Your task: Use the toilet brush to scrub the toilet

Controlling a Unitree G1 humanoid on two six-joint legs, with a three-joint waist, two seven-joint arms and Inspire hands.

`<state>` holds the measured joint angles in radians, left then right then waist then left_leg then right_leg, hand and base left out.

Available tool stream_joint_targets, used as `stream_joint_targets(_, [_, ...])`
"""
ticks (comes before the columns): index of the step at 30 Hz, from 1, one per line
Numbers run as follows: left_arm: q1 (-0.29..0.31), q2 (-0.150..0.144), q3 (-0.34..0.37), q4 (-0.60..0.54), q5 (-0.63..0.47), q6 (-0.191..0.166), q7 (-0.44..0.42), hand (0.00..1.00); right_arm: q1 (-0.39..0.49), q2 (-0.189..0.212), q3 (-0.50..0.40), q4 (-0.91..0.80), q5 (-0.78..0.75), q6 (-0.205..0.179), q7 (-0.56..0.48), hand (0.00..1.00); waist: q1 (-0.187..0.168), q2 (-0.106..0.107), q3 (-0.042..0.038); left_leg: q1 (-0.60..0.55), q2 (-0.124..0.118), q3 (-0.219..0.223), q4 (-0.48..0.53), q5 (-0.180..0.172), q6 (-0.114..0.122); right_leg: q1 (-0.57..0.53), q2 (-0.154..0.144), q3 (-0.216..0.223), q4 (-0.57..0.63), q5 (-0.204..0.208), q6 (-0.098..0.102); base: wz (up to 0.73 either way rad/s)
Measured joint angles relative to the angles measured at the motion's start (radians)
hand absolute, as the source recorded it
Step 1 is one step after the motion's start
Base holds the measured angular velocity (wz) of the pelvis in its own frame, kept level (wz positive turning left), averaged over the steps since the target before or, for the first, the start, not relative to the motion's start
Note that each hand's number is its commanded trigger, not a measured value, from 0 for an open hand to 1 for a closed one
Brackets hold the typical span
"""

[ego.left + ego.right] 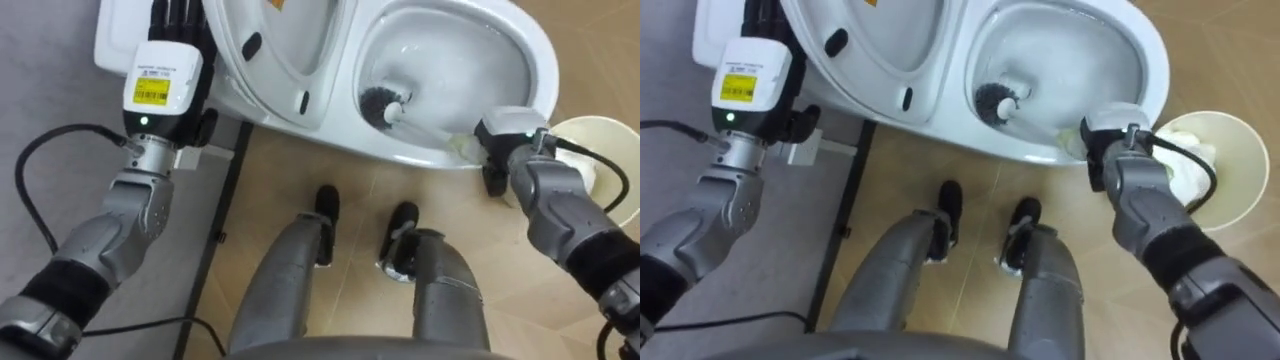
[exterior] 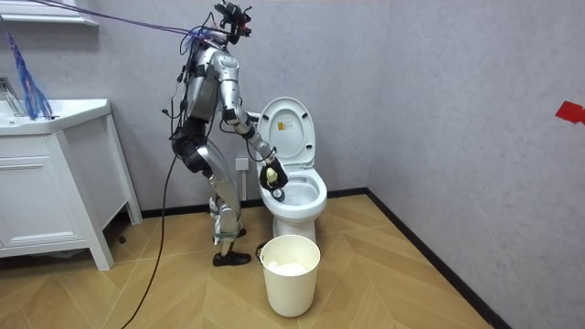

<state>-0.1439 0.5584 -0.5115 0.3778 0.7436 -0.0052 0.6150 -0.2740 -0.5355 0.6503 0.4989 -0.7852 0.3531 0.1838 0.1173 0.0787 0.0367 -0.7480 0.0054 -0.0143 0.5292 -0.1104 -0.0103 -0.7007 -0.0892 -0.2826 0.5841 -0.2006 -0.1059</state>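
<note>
The white toilet [image 1: 540,60] has its seat and lid [image 1: 290,40] raised. A toilet brush [image 1: 382,105] with dark bristles lies low in the bowl against the near wall. Its white handle slants right to a pale green grip at the rim. My right hand [image 1: 505,135] is at the bowl's near right rim, seen from its back and shut on that grip. My left hand [image 1: 165,60] rests with straight dark fingers on the cistern [image 1: 115,40], beside the raised lid. In the room view I stand bent at the toilet's side, right hand [image 2: 271,176] over the bowl.
A cream waste bin [image 1: 610,135] stands on the wooden floor just right of the bowl, close to my right arm. A white vanity cabinet [image 2: 55,183] is at the room view's left. The grey wall is right behind the toilet.
</note>
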Motion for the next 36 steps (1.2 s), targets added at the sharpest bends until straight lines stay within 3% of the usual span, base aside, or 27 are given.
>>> stream_joint_targets(2, [0.012, -0.011, 0.000, 0.020, -0.007, -0.002, -0.024, 0.00, 0.014, 0.005, -0.007, 0.017, -0.014, -0.027, 0.006, 1.00, -0.008, -0.017, 0.0014, 0.046, -0.002, 0.001, -0.020, 0.000, -0.001, 0.043, 0.002, 0.004, -0.016, -0.005, 0.003, 0.02])
stream_joint_targets(5, [0.024, -0.057, 0.000, 0.074, -0.014, -0.008, -0.060, 0.00, 0.058, 0.022, -0.022, 0.075, -0.014, -0.070, 0.008, 1.00, -0.010, -0.043, -0.0012, 0.150, -0.005, 0.005, -0.073, -0.001, 0.001, 0.140, 0.003, 0.005, -0.053, -0.011, 0.013, 0.00])
stream_joint_targets(8, [0.072, -0.110, 0.040, 0.086, -0.016, -0.027, -0.098, 0.00, 0.149, 0.041, -0.105, 0.080, -0.043, -0.124, 0.015, 1.00, -0.012, -0.059, -0.0078, 0.240, -0.007, 0.007, -0.115, -0.006, 0.003, 0.232, 0.004, 0.000, -0.094, -0.016, 0.022, 0.03])
stream_joint_targets(10, [0.116, -0.144, 0.061, 0.101, -0.005, -0.035, -0.116, 0.00, 0.222, 0.074, -0.166, 0.115, -0.046, -0.155, 0.006, 1.00, -0.013, -0.064, -0.0150, 0.317, -0.007, 0.005, -0.152, -0.011, 0.005, 0.316, 0.007, -0.013, -0.140, -0.017, 0.029, 0.06])
stream_joint_targets(14, [0.207, -0.150, 0.089, 0.099, 0.018, -0.064, -0.125, 0.00, 0.343, 0.099, -0.239, 0.148, -0.048, -0.192, -0.030, 1.00, -0.019, -0.070, -0.0279, 0.414, -0.011, -0.003, -0.190, -0.026, 0.005, 0.423, 0.014, -0.019, -0.194, -0.025, 0.042, 0.05])
stream_joint_targets(15, [0.251, -0.151, 0.107, 0.094, 0.042, -0.070, -0.126, 0.00, 0.379, 0.114, -0.264, 0.168, -0.050, -0.201, -0.041, 1.00, -0.021, -0.076, -0.0344, 0.450, -0.011, -0.003, -0.202, -0.028, 0.005, 0.462, 0.020, -0.020, -0.219, -0.025, 0.045, 0.06])
stream_joint_targets(18, [0.357, -0.153, 0.155, 0.074, 0.078, -0.078, -0.124, 0.00, 0.457, 0.155, -0.335, 0.186, -0.049, -0.206, -0.040, 1.00, -0.027, -0.090, -0.0435, 0.525, -0.013, -0.002, -0.229, -0.036, 0.005, 0.545, 0.025, -0.019, -0.268, -0.030, 0.054, 0.00])
stream_joint_targets(20, [0.414, -0.155, 0.184, 0.069, 0.104, -0.079, -0.124, 0.00, 0.505, 0.170, -0.365, 0.187, -0.047, -0.211, -0.040, 1.00, -0.025, -0.098, -0.0455, 0.578, -0.016, 0.004, -0.243, -0.037, 0.006, 0.602, 0.025, -0.012, -0.297, -0.033, 0.058, -0.12])
stream_joint_targets(22, [0.487, -0.171, 0.221, 0.070, 0.113, -0.079, -0.118, 0.00, 0.551, 0.194, -0.402, 0.205, -0.034, -0.212, -0.039, 1.00, -0.021, -0.109, -0.0500, 0.658, -0.020, 0.010, -0.279, -0.037, 0.006, 0.680, 0.027, 0.003, -0.338, -0.038, 0.063, -0.20])
stream_joint_targets(25, [0.524, -0.207, 0.264, 0.071, 0.112, -0.079, -0.118, 0.00, 0.586, 0.222, -0.445, 0.233, -0.022, -0.211, -0.042, 1.00, -0.010, -0.116, -0.0522, 0.716, -0.020, 0.010, -0.301, -0.038, 0.006, 0.728, 0.031, 0.011, -0.369, -0.039, 0.064, -0.15])
stream_joint_targets(28, [0.551, -0.278, 0.339, 0.080, 0.104, -0.083, -0.118, 0.00, 0.611, 0.260, -0.501, 0.292, 0.043, -0.204, -0.059, 1.00, -0.001, -0.117, -0.0523, 0.760, -0.015, 0.009, -0.307, -0.053, 0.002, 0.790, 0.040, 0.005, -0.398, -0.040, 0.062, -0.03])
stream_joint_targets(36, [0.577, -0.337, 0.467, 0.106, -0.060, -0.084, -0.118, 0.00, 0.615, 0.308, -0.617, 0.355, 0.187, -0.199, -0.118, 1.00, 0.000, -0.118, -0.0530, 0.846, 0.000, 0.029, -0.353, -0.058, -0.003, 0.852, 0.058, 0.035, -0.422, -0.044, 0.052, -0.12])
